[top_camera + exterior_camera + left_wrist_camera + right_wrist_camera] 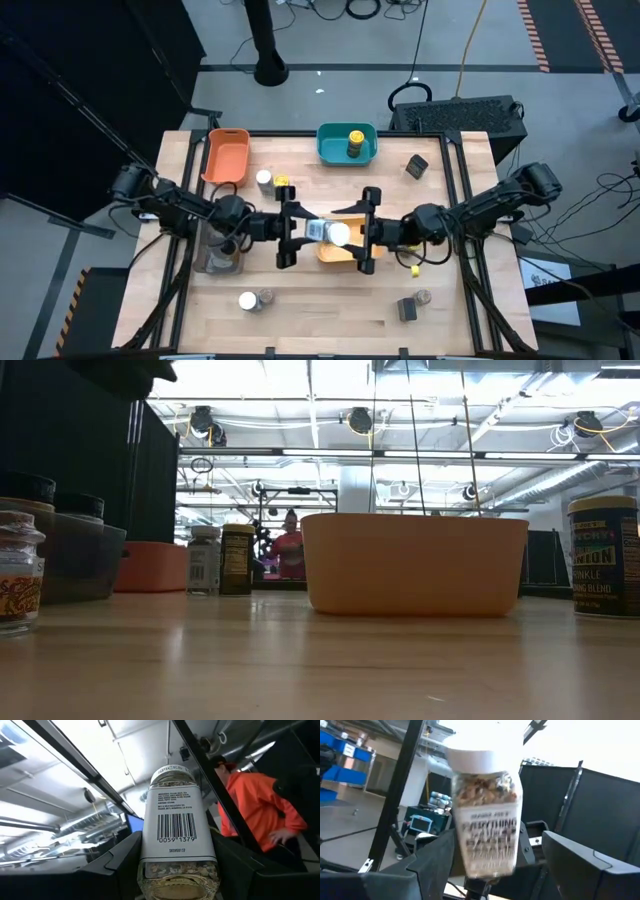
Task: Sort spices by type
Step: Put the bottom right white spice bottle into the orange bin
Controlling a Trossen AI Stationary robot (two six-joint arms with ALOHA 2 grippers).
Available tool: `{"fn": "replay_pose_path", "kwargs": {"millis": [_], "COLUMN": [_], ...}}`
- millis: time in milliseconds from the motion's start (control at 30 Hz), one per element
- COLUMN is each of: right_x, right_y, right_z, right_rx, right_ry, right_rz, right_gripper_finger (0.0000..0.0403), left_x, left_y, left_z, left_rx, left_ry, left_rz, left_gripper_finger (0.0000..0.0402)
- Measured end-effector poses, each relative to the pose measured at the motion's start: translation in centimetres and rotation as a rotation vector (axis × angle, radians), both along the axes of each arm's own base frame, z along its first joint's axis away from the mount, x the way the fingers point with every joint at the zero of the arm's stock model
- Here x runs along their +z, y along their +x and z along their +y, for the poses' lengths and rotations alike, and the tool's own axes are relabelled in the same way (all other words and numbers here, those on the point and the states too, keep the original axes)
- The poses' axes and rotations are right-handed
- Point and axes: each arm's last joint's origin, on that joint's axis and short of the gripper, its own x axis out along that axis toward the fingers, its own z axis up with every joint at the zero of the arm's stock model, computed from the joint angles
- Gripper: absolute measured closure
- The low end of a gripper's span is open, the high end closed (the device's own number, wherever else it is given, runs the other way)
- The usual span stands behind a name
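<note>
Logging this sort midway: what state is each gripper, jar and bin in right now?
left gripper: shut on white-lidded jar.
right gripper: shut on white-lidded jar.
white-lidded jar: lifted over the yellow bin, held from both sides.
yellow bin: upright, contents hidden.
teal bin: holds one yellow-lidded jar.
orange bin: empty.

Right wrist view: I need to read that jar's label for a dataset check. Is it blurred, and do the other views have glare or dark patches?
Right wrist view: the white-lidded jar has smeared label text against a blown-out bright background. Left wrist view: the same jar's barcode is crisp. Low view: ceiling lights glare, and the yellow bin is backlit. High view: evenly lit, with the floor dark around the table.
</note>
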Motion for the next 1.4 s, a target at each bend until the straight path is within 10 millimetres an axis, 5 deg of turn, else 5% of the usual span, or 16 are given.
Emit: {"fn": "replay_pose_path", "kwargs": {"millis": [267,433,667,1100,1400], "right_x": [0.6,0.7,0.5,1.7,0.0], "right_y": [1.1,1.0,1.1,-2.9,-1.1], "right_z": [-0.1,-0.1,-0.3,1.1,1.9], "right_rx": [-0.011,-0.004,-0.059,-0.413,-0.536], "right_ry": [-0.072,-0.099,-0.114,0.041,-0.018], "right_rz": [-0.028,-0.037,0.001,0.563,0.760], "right_gripper_finger": [0.0128,0.0220,0.0239,0.0239,0.0239], "left_x": [-0.6,-0.6,-1.3,-2.2,0.7], "left_y": [1.1,1.2,1.6,1.3,3.0], "left_z": [0.0,0.1,0.5,-0.7,-0.7], "left_rx": [-0.024,-0.021,0.130,0.298,0.252], "left_ry": [-0.008,-0.008,-0.159,-0.117,-0.067], "left_rz": [0.009,0.015,0.124,0.350,0.369], "left_gripper_finger": [0.0197,0.0197,0.0112,0.0081,0.0079]}}
